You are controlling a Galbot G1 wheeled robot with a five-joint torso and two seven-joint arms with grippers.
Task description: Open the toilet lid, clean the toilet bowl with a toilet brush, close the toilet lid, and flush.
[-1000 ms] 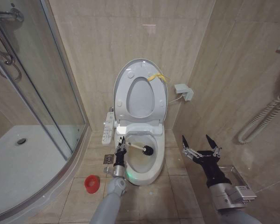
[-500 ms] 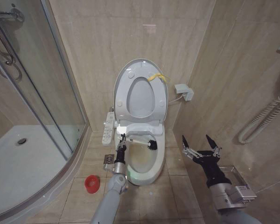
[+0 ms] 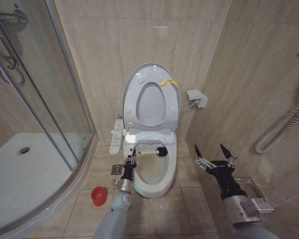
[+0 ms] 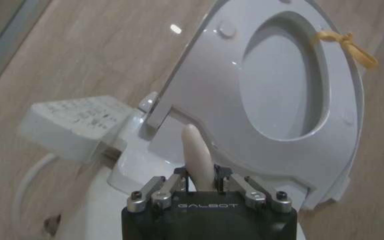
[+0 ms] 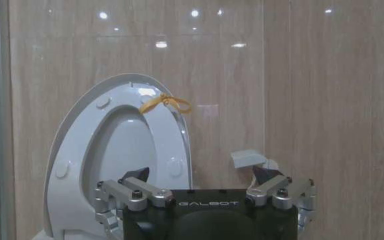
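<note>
The toilet lid (image 3: pixel 150 105) stands upright against the back wall with the seat ring raised in front of it, and a yellow strap (image 3: pixel 168 82) hangs at its rim. Below it the toilet bowl (image 3: pixel 155 175) lies open, stained yellowish inside. My left gripper (image 3: pixel 130 157) hovers over the bowl's left rim, shut on the white handle of the toilet brush (image 3: pixel 148 152). The brush's dark head (image 3: pixel 162 151) rests at the back of the bowl. The left wrist view shows the handle (image 4: pixel 199 155) between the fingers. My right gripper (image 3: pixel 214 152) waits open to the right of the toilet, facing the lid (image 5: pixel 128 145).
A red cup holder (image 3: pixel 98 194) sits on the floor tiles left of the bowl. The glass shower enclosure (image 3: pixel 45 99) and its white tray (image 3: pixel 25 169) take up the left side. A control panel (image 3: pixel 117 135) hangs beside the seat. A hose (image 3: pixel 284 127) runs along the right wall.
The brush head has swept from the middle of the bowl toward its back rim, with my left gripper shifting slightly. The right arm has stayed still.
</note>
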